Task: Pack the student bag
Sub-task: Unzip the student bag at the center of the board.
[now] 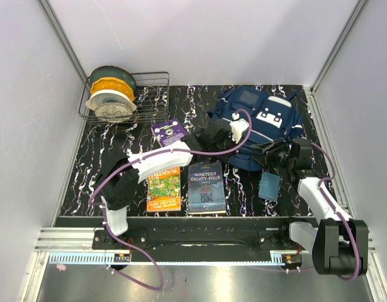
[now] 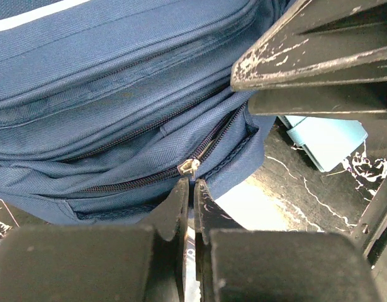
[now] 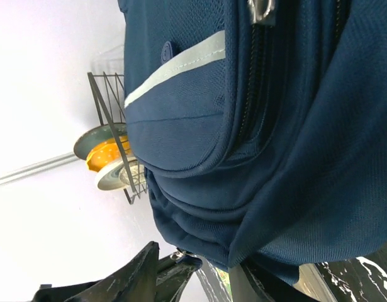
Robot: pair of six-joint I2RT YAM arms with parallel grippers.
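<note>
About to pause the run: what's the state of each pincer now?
Left pincer: shut, right below the zipper pull of the bag; whether it grips it cannot be told.
Right pincer: jaws apart around bag fabric; grip cannot be told.

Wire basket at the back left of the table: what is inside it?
The black wire basket holds a dark green plate, an orange bowl and a white plate, leaning together. The basket floor beside them is bare.

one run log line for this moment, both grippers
left gripper: shut at student bag zipper pull | right gripper: at bag, grip unclear | books: on table
</note>
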